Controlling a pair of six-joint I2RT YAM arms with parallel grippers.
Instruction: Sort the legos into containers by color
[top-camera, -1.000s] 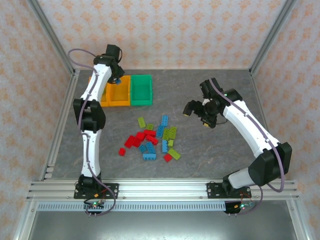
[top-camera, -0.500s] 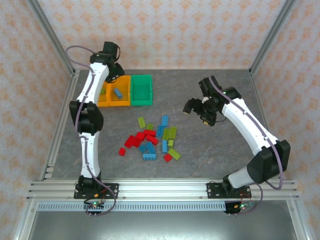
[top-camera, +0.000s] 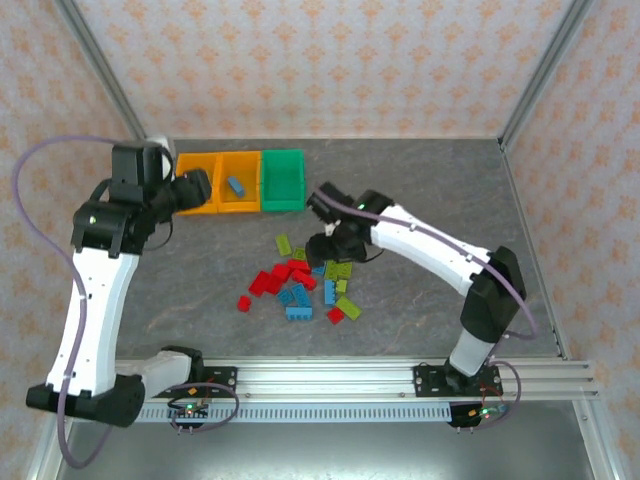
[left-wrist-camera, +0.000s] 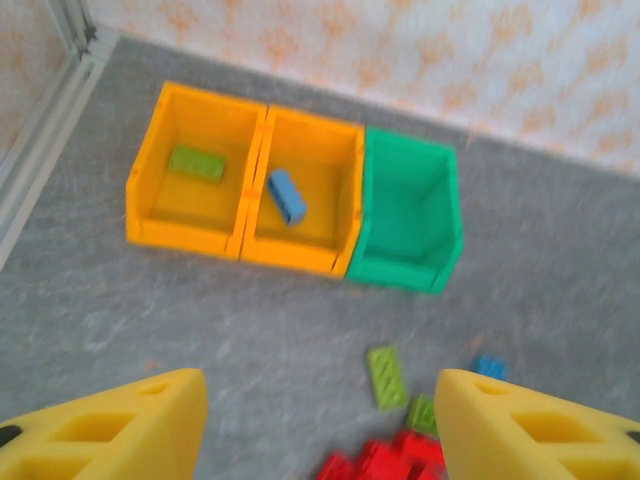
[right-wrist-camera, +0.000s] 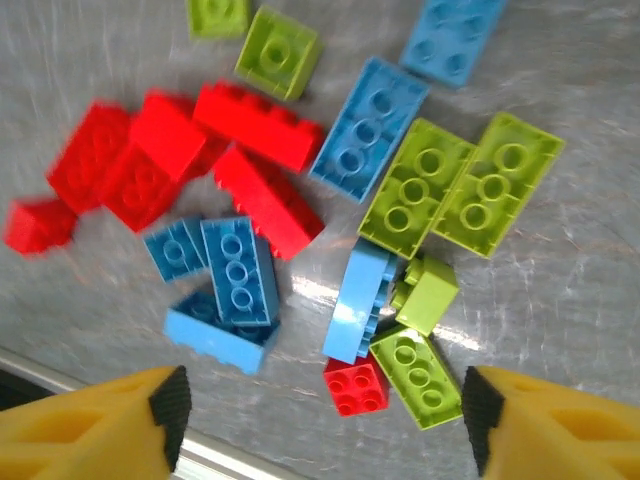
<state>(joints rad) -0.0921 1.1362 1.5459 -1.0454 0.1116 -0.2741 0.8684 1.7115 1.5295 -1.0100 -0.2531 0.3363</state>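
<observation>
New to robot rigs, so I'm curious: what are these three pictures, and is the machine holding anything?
Two white robot arms are bolted at a table's near edge. One picture looks down from above; the others come from cameras on each wrist, yellow fingers at the bottom. Red, blue and lime legos lie piled mid-table. Behind stand two orange bins, one holding a green brick, one a blue brick, and a green bin. The left gripper and right gripper are open, holding nothing.
</observation>
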